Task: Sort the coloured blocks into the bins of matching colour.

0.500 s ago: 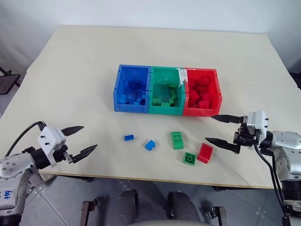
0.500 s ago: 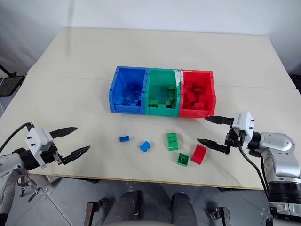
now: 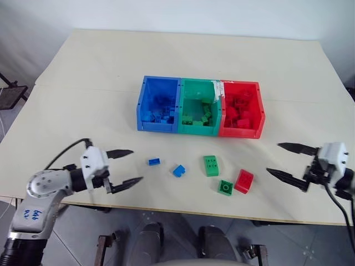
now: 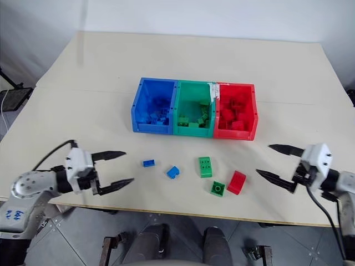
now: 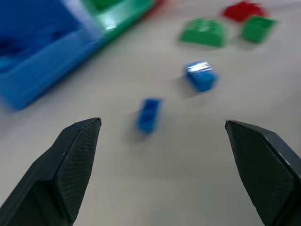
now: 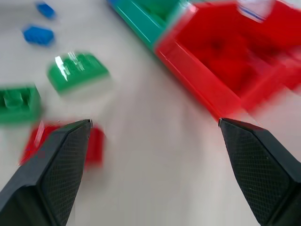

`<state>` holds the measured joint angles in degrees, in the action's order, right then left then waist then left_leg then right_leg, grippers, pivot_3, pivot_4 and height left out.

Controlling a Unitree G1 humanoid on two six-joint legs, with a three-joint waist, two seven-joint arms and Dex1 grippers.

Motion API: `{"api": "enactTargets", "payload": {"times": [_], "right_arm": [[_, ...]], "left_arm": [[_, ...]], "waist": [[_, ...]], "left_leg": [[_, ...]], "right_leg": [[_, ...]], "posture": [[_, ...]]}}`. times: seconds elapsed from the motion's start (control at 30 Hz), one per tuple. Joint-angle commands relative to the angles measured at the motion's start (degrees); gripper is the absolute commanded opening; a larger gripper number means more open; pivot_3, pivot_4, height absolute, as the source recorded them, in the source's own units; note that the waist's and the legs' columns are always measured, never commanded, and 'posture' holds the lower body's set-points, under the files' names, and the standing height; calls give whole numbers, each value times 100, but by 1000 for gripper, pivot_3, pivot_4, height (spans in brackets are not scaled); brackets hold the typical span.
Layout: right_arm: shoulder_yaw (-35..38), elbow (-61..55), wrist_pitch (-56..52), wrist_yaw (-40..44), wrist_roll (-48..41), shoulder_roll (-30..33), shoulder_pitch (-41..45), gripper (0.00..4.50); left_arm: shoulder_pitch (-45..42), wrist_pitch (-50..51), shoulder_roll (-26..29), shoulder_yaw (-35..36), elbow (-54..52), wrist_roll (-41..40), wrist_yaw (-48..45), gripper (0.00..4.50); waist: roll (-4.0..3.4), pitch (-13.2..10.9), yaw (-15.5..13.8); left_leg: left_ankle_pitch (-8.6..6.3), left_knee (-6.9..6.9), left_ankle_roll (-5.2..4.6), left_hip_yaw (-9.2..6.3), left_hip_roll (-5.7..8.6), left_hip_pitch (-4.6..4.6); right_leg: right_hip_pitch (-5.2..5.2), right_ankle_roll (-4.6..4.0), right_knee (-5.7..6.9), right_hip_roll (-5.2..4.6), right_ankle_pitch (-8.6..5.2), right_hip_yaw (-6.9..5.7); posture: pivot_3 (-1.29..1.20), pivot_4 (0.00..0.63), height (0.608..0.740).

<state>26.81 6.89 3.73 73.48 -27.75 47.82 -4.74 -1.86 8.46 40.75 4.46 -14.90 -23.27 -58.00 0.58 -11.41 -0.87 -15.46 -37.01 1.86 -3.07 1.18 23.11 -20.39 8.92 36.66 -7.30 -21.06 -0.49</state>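
on the table [image 3: 83, 66] sit the joined bins [image 3: 200, 108], bricks inside. both grippers, left [image 3: 129, 166] and right [image 3: 284, 160], gape empty over the near edge. between them lie five loose blocks [image 3: 211, 165]: two blue, two green, one red.

Looks like a robotics lab or test room to me: plain cream table [image 3: 100, 66] against a bare white wall [image 3: 166, 14], grey tiled floor [image 3: 77, 221] underneath, and a cable [image 4: 4, 102] trailing off at the side (nothing homey about it).
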Motion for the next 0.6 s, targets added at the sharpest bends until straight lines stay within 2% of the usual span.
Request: {"api": "enactTargets", "payload": {"times": [0.03, 0.2, 0.4, 0.6], "right_arm": [[470, 42, 253, 143, -15, 120, -509, 4500], [319, 94, 435, 347, 53, 150, -723, 4500], [-721, -360, -178, 422, 292, 300, -186, 4500], [-1799, -458, -581, 158, 701, 88, 666, 4500]], "left_arm": [[-277, 11, -167, -348, -230, -67, -116, 4487], [-353, 156, -194, -530, -370, -151, -213, 4487], [-125, 272, -103, -313, -609, -233, -130, 4487], [160, 432, -21, -154, -968, -315, -75, 4487]], "waist": [[0, 0, -3], [-2, 1, 118], [-7, 3, 159], [-8, 1, 91]], "left_leg": [[0, -1, 0, 0, -2, 0], [0, 1, 0, 11, -7, -4], [1, 1, 2, 19, -20, -12], [0, -6, 1, 15, -16, -7]], "right_leg": [[1, 1, -2, 2, 0, 0], [2, 3, -4, 6, 1, 5], [2, 3, -2, 13, 2, 13], [1, 5, -5, 10, 3, 15]], "posture": [[0, 150, 740], [0, 150, 740], [0, 150, 740], [0, 150, 740]]}}
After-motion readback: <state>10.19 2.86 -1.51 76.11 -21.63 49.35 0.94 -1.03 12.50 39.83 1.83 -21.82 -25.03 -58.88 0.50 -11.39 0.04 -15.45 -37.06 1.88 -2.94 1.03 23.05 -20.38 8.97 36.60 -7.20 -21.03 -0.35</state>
